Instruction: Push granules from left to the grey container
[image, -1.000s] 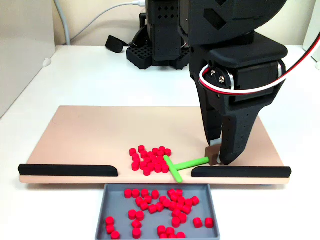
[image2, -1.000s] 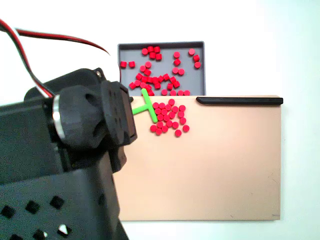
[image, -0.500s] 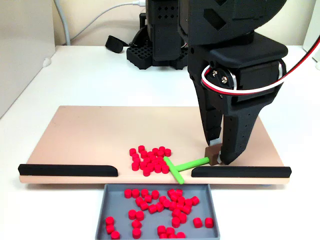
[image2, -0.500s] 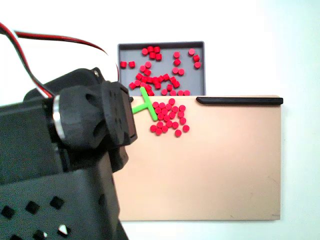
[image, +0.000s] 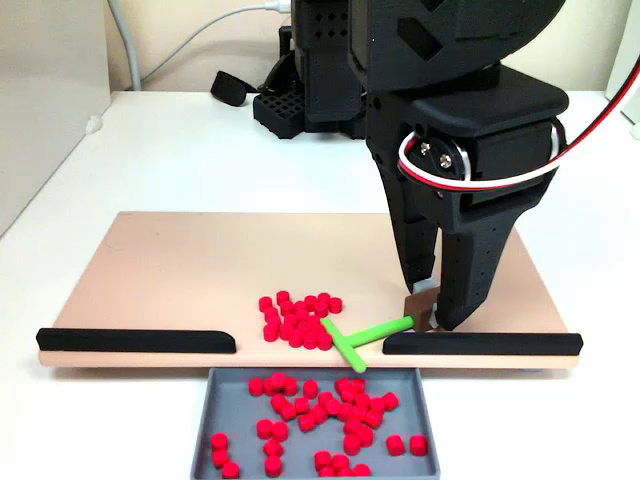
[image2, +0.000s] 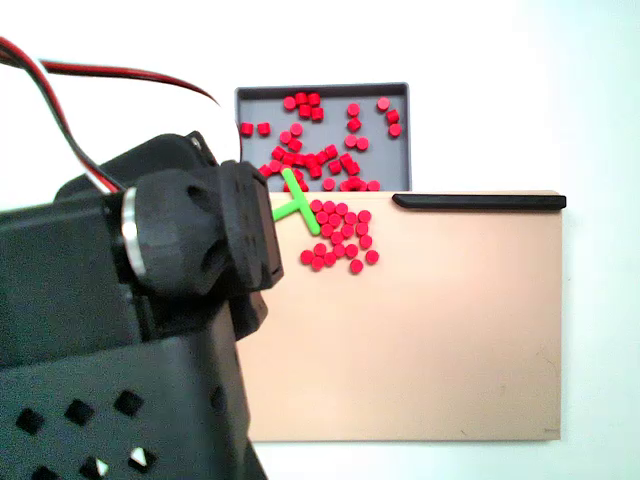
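In a fixed view from the front, the black two-finger gripper (image: 430, 318) reaches down to the tan rectangular board (image: 180, 270) near its front edge, towards the board's right end in this view. Its fingers (image: 462, 285) are closed on a small brown block (image: 421, 309) at the end of the green T-shaped stick (image: 358, 338). The stick lies flat with its crossbar at the gap between the two black strips (image: 135, 341) that line the board's front edge; one end of the crossbar overhangs the rim of the shallow grey rectangular tray (image: 202, 432).

A cluster of small bright red cylindrical pellets (image: 298, 318) sits on the board just behind the gap, touching the crossbar on its left side in this view. More of the same pellets lie scattered inside the grey tray, which stands on the white worktop (image: 200, 160) against the board's front edge, right below the gap.

In a fixed view from above the arm, the pellet cluster (image2: 338, 236) lies on the board (image2: 420, 340) just beside the green stick (image2: 297, 205), next to the tray (image2: 398, 92). The arm's black body covers the gripper's tips here.
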